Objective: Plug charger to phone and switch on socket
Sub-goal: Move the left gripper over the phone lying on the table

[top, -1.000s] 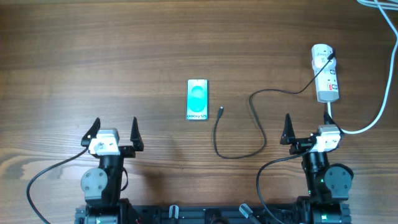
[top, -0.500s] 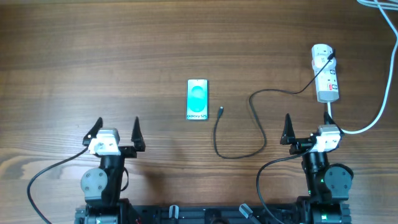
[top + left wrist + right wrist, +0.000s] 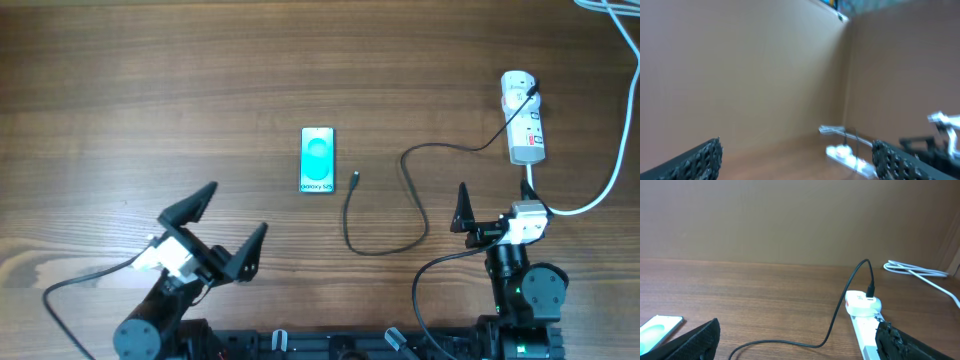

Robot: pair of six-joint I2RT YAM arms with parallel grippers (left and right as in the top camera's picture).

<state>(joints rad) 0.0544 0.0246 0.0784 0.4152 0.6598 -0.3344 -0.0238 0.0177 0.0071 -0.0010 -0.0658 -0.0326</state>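
The phone (image 3: 318, 159) lies flat mid-table with its cyan screen up; its corner shows in the right wrist view (image 3: 657, 328). The charger's black cable (image 3: 410, 215) loops from the white socket (image 3: 523, 120) to its connector tip (image 3: 356, 180), just right of the phone. The cable (image 3: 840, 315) and the socket (image 3: 864, 311) also show in the right wrist view, and the socket shows blurred in the left wrist view (image 3: 847, 154). My left gripper (image 3: 228, 222) is open and empty, turned to the right, below and left of the phone. My right gripper (image 3: 493, 210) is open and empty, just below the socket.
A thick white cord (image 3: 612, 170) runs from the socket's lower end up the table's right edge and off the top right corner. Brown walls stand behind the table in both wrist views.
My left arm has swung its gripper to the right and up, now angled toward the phone and socket side. The right arm, phone and cable have not moved.
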